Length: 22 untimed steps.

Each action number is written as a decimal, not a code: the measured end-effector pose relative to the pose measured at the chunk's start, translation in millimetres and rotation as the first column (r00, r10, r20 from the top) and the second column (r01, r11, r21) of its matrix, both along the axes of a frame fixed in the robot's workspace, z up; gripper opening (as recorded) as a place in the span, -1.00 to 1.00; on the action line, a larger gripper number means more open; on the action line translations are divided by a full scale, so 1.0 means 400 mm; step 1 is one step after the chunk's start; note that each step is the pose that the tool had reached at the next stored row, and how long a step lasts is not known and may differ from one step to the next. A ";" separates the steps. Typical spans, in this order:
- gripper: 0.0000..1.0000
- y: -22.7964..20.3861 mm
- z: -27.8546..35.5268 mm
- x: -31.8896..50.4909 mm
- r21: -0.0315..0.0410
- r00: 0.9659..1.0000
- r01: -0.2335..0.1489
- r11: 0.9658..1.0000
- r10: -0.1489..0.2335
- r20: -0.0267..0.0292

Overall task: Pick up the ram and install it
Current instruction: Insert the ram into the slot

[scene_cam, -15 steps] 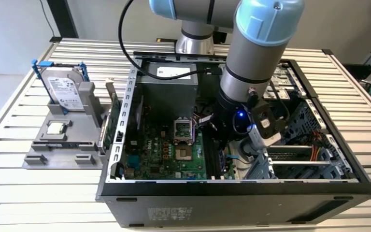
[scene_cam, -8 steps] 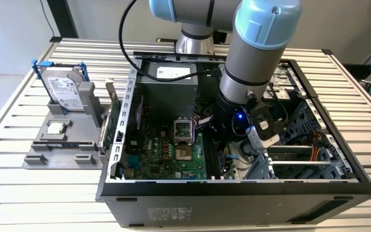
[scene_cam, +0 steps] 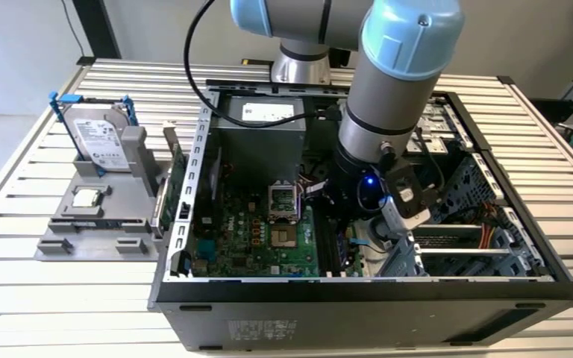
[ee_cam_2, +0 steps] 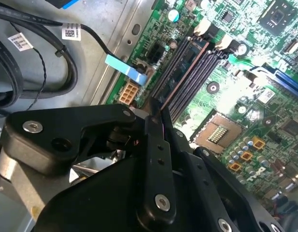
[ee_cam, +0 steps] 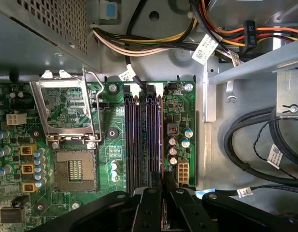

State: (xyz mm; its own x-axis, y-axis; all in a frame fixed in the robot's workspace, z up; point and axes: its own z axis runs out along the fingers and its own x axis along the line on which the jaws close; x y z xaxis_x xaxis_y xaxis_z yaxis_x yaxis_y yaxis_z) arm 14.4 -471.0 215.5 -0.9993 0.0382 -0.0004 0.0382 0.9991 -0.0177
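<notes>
My gripper [ee_cam_2: 155, 110] [ee_cam: 163, 182] is down inside the open computer case [scene_cam: 366, 287], right over the black memory slots [ee_cam: 139, 140] [ee_cam_2: 199, 72] on the green motherboard [scene_cam: 257, 239]. The fingers are shut on the ram [ee_cam_2: 185, 72], seen edge-on as a thin brownish strip. It runs from the fingertips along the slot nearest the motherboard's edge. I cannot tell whether it is pressed home in the slot. In the exterior view the arm's wrist [scene_cam: 366, 186] covers part of the gripper and of the slots.
The open processor socket [ee_cam: 74, 169] [ee_cam_2: 219, 133] lies beside the slots. Black cables [ee_cam: 255, 145] and a drive cage [scene_cam: 465, 239] crowd the other side. On the exterior view's left, a grey holder [scene_cam: 98, 239] carries a hard drive [scene_cam: 102, 138] and a processor chip [scene_cam: 87, 198].
</notes>
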 end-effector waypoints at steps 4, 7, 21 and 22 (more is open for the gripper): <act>-1.00 0.000 -0.002 0.000 0.001 1.000 0.000 1.000 0.000 0.000; -1.00 0.001 0.008 0.000 0.001 1.000 0.000 1.000 0.000 0.000; -1.00 0.001 0.038 0.002 0.032 1.000 0.000 0.999 0.000 0.000; -1.00 0.000 0.046 0.002 0.031 1.000 0.000 1.000 0.000 0.000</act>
State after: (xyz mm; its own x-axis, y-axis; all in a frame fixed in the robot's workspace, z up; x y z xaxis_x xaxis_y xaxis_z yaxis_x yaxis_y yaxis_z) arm 15.0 -470.9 233.9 -0.9993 0.0383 0.0007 0.0383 0.9992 0.0132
